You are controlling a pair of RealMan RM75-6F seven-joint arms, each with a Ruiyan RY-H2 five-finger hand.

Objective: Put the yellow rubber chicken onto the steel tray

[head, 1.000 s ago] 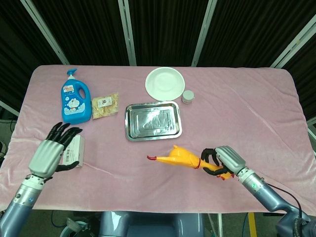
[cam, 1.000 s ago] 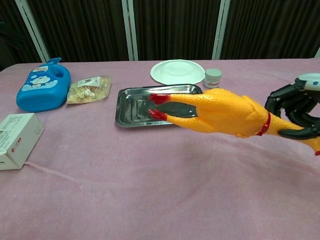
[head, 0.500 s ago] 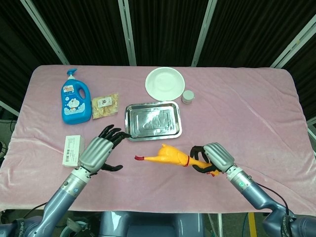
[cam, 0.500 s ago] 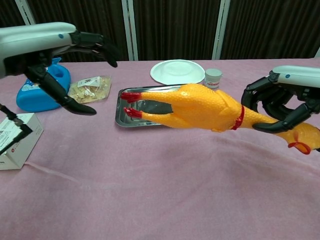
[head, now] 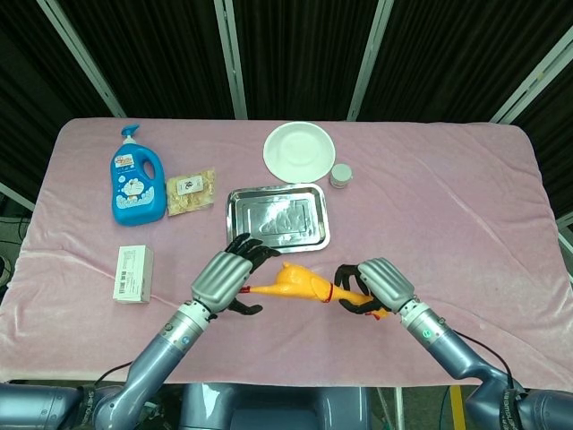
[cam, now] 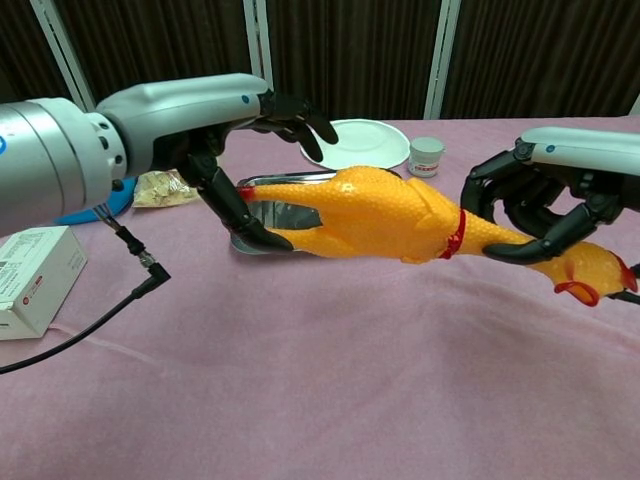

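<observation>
Far left on the pink table [head: 466, 206] lies a white box [head: 132, 272], flat, with a blue bottle [head: 136, 179] behind it; in the chest view the left arm covers most of that bottle and only a blue sliver shows. Beside the bottle sits a clear snack bag [head: 191, 192], half hidden in the chest view by the same arm.

The left robot hand [head: 230, 277] is spread around the leg end of the chicken [head: 300, 285], its dark fingers [cam: 305, 118] fanned above the legs and a thumb curving below. The red feet sit inside that hand and can hardly be made out, and I cannot tell whether the fingers actually press on the chicken or only cage it.

The chicken itself is up off the cloth, stretched level between the two hands, just in front of the tray's near edge and not on it. The tray [head: 277, 218] lies flat near the middle of the table; in the chest view the chicken and the left hand block most of it, leaving a strip of rim and one shiny corner.

Behind the tray is a white plate [head: 300, 149], and to its right a small jar [head: 341, 176].

The right robot hand [head: 369, 288] is curled around the chicken's neck, just past the red collar, gripping it. The head pokes out beyond the fingers, with the beak at the very edge of the chest view.
</observation>
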